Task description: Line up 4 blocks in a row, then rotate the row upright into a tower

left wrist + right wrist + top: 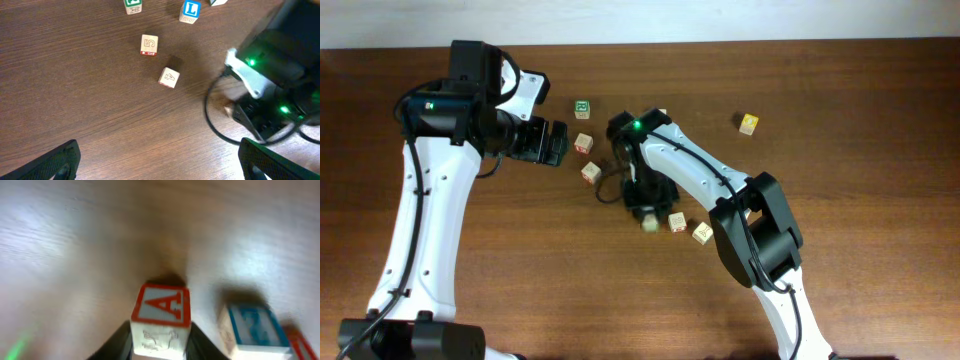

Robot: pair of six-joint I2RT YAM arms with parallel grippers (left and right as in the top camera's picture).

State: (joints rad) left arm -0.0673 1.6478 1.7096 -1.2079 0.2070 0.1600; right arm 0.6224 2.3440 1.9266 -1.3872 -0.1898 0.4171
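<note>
my right claw: pinching A block | my left claw: spread wide | right fingers cut off, view blurry

A block: pale wood, red A in a red frame, upright, held by the right gripper.
2 block: pale, blue print, just beside the A block.
Third block: red edge, mostly cut off.

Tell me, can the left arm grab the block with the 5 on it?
Probably yes: the left gripper is open, and the 5 block sits alone just ahead, nothing in between.
</note>
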